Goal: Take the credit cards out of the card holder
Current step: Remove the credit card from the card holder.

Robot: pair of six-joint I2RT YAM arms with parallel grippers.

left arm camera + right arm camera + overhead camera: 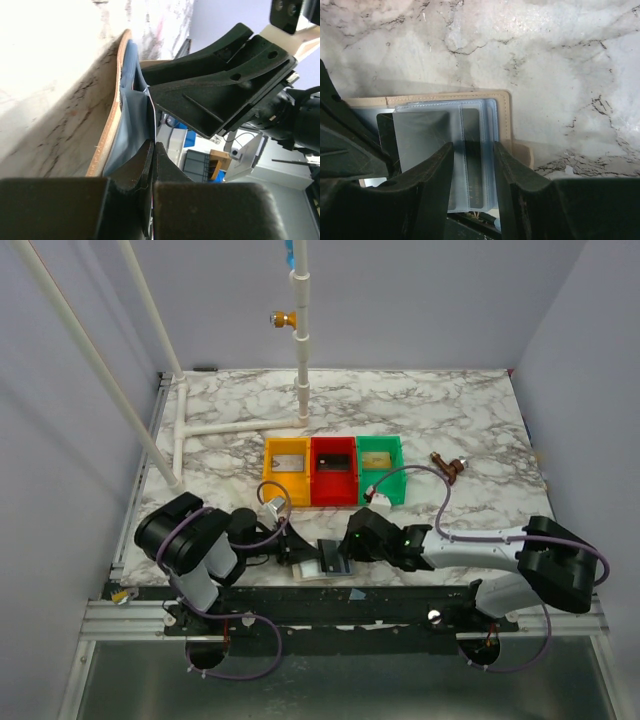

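The card holder lies open near the table's front edge, its tan rim around clear grey-blue sleeves. One dark credit card shows inside a sleeve. My left gripper is shut on the edge of a grey-blue sleeve of the card holder. My right gripper hangs over the sleeves with its fingers apart, one on each side of the dark card. A grey card lies in the yellow tray and a black card in the red tray.
A green tray stands right of the red one. A small brown object lies further right. A white pipe frame crosses the back left of the marble table. The two grippers are close together over the card holder.
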